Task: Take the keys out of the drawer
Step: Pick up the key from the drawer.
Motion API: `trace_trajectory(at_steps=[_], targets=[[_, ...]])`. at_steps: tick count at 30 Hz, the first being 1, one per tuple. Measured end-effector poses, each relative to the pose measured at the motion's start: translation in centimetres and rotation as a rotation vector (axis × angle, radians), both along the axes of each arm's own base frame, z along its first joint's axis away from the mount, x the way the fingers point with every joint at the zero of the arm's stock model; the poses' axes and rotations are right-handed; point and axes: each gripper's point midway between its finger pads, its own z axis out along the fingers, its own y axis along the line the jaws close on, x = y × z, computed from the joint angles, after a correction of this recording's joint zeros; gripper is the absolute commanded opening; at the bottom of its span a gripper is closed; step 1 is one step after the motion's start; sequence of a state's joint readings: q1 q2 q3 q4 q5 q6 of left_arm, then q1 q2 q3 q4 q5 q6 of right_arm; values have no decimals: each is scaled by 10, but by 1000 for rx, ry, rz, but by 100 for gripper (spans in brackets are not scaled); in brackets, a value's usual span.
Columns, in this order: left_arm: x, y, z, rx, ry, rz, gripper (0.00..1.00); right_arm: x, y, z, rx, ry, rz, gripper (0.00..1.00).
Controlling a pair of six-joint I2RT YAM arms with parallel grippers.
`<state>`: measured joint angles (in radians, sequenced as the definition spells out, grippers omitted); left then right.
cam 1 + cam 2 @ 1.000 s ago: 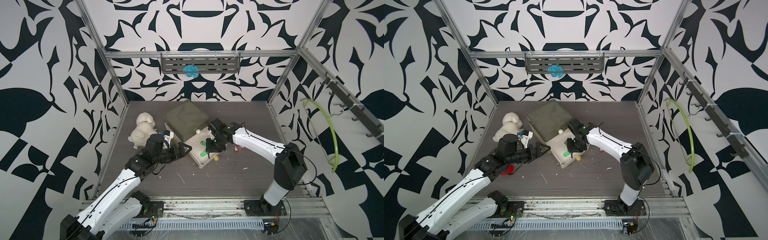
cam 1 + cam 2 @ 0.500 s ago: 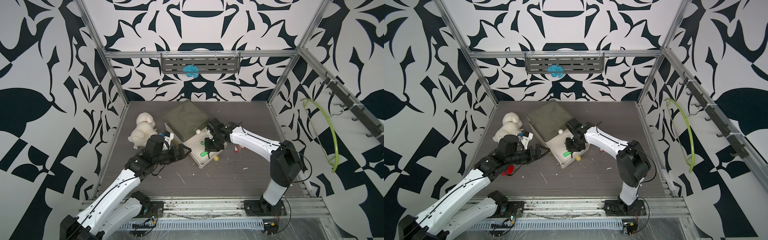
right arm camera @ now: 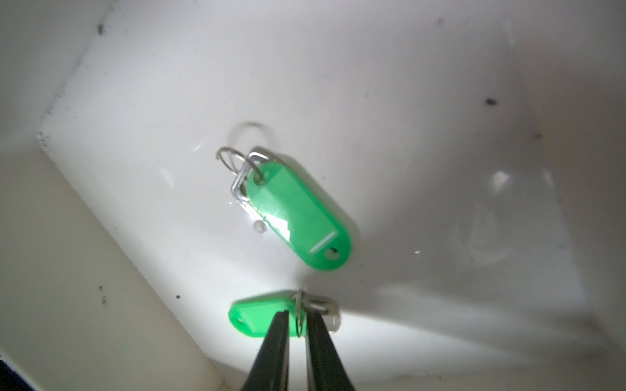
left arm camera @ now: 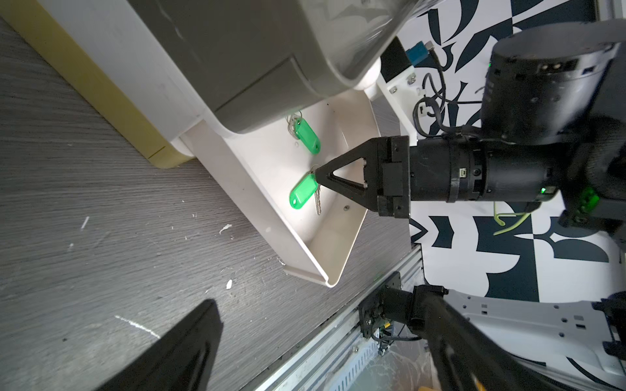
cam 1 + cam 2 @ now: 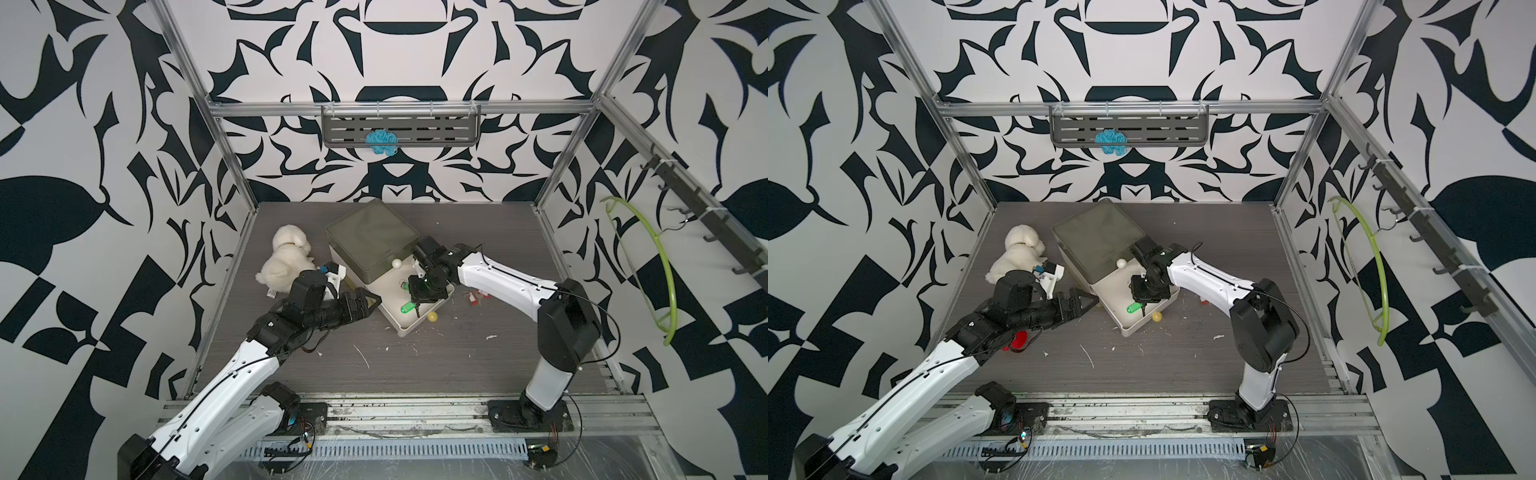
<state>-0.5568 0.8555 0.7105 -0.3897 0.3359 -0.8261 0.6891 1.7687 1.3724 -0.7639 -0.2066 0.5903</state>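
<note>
Green-tagged key (image 5: pixel 408 308), mid-frame in a top view; right gripper (image 3: pixel 297 313) narrow astride its ring (image 3: pixel 298 326), grip unconfirmed; pinch fully, lift straight; left gripper (image 5: pixel 368 300) wide.

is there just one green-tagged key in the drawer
No, the left wrist view shows two in the drawer: a front green-tagged key at the right gripper and a back green-tagged key.

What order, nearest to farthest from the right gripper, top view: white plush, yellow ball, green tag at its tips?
1. green tag, at the tips of the right gripper.
2. yellow ball, just beside it.
3. white plush, far on the robot's left.
</note>
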Motion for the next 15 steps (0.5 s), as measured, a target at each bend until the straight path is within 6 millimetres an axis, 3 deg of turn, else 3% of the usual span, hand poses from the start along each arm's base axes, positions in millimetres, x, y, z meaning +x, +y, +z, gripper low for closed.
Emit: trace_trajectory(at_steps=[9,15], targets=[[0,0,0,0,-1,0,99,3,2,4,6,-13,2,2],[0,1,2,-2,-7,3,99,6,3,8,8,-27,0,0]])
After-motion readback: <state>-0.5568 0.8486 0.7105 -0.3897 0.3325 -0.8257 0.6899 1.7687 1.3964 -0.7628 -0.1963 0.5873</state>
